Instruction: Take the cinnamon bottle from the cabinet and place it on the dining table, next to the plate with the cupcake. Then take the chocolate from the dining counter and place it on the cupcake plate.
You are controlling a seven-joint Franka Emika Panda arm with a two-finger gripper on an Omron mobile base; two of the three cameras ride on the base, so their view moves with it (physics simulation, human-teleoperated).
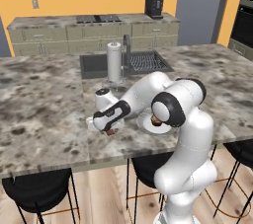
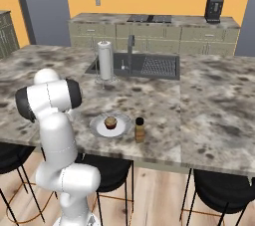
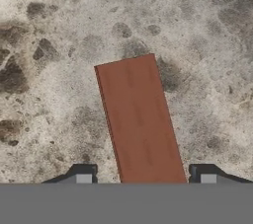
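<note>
The chocolate is a flat brown bar lying on the mottled stone counter, running up from between my fingertips in the hand view. My gripper points down over its near end, open, one finger on each side, with a small gap on the left. From the left base view the gripper sits low on the counter, left of the plate. The white plate carries the cupcake. The cinnamon bottle stands upright just right of that plate.
A paper towel roll stands by the sink behind my hand. Black stools line the counter's near edge. A coffee machine is on the far back counter.
</note>
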